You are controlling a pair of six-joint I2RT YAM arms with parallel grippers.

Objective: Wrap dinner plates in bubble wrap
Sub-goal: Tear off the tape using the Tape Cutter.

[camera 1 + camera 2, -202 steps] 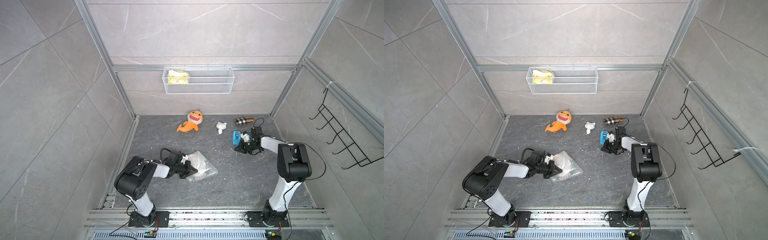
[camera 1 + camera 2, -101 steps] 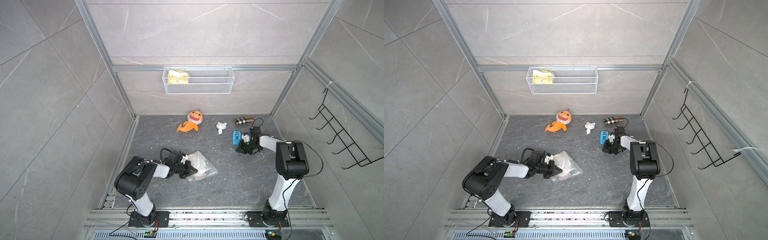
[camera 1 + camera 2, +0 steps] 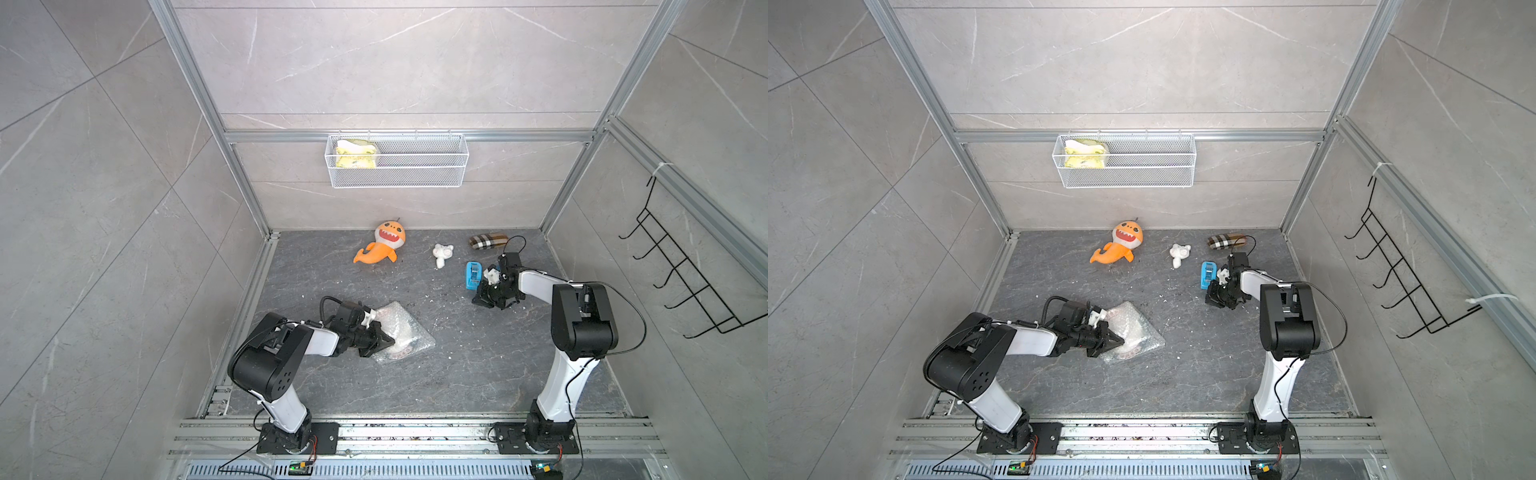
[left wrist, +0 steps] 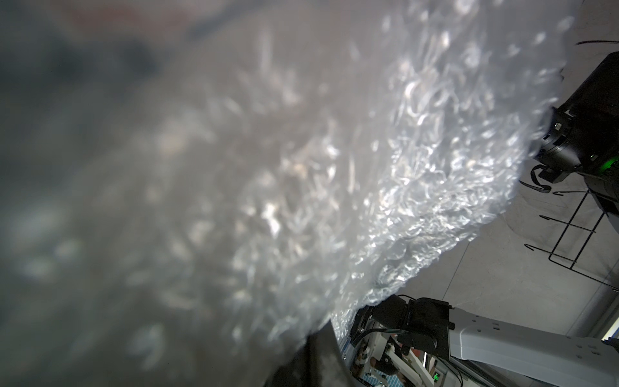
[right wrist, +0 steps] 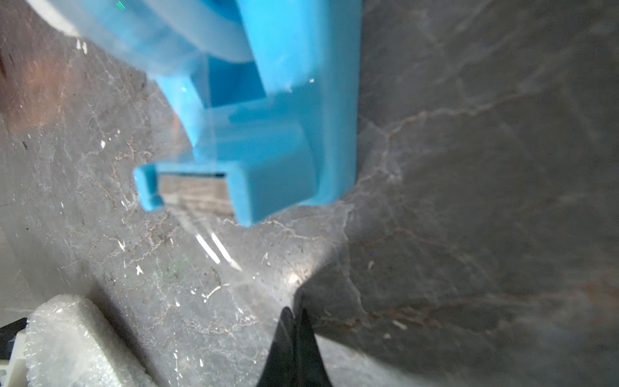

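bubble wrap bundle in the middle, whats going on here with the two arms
The plate already lies inside the bubble wrap, its dark rim showing through. The left gripper is shut on the wrap's edge, holding the bundle. The right gripper is shut beside the blue dispenser, and a strip of clear tape seems to run from the dispenser to its tips, probably for sealing the wrap. I can see no tape on the bundle yet.
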